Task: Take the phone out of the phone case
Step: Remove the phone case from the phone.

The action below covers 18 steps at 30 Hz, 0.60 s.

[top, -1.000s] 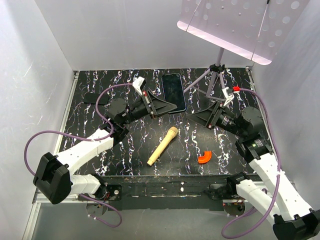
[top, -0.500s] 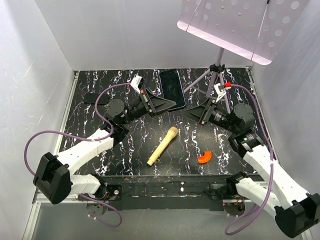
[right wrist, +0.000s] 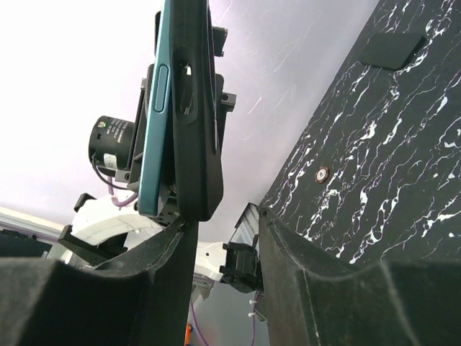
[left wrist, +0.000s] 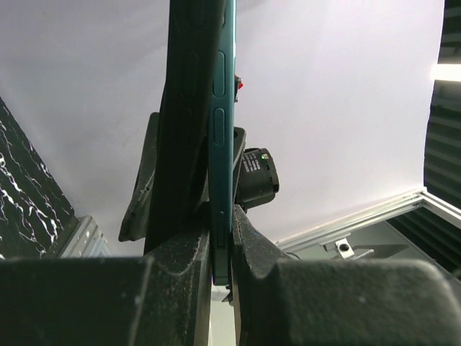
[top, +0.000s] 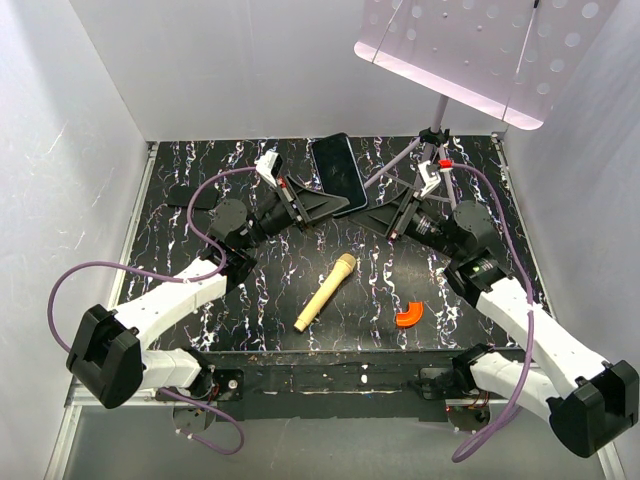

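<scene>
Two tools meet at the phone (top: 337, 170), which hangs clear of the table (top: 260, 300) with its glossy dark face up and tilted. Your left tool (top: 330, 205) is clenched on the phone's near edge. In its wrist view the teal-edged slab stands upright, pinched between both fingers (left wrist: 173, 281). The phone case (left wrist: 189, 108) lies flat against one face of the phone and is black. The phone is out of it.

Your right tool (top: 372, 217) is part open, its fingers (right wrist: 324, 288) some way apart. The end of the phone and case sits just at the mouth of that gap, nearer one finger. You cannot tell whether it touches.

A tan stick (top: 325, 292) lies on the table in front of both tools, between the arms. An orange curved piece (top: 408, 316) lies in front of the right tool.
</scene>
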Each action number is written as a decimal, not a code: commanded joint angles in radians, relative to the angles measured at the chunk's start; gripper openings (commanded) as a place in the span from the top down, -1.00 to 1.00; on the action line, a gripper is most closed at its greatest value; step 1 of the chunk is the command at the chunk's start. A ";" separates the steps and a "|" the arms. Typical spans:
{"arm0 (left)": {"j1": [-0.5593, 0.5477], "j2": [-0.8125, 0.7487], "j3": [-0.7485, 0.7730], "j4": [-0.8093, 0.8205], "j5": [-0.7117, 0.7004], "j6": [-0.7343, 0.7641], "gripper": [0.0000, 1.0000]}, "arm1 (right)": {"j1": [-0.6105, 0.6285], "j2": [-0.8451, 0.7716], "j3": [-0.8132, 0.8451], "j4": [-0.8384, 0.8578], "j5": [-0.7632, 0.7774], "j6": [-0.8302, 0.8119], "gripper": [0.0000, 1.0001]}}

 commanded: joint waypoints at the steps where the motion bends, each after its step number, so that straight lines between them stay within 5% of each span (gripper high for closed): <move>1: -0.001 -0.052 -0.002 0.057 0.006 0.010 1.00 | 0.009 0.038 0.071 0.132 0.049 0.022 0.23; 18: -0.003 -0.046 -0.014 0.072 -0.012 -0.033 1.00 | 0.039 0.077 0.069 0.178 0.204 -0.012 0.25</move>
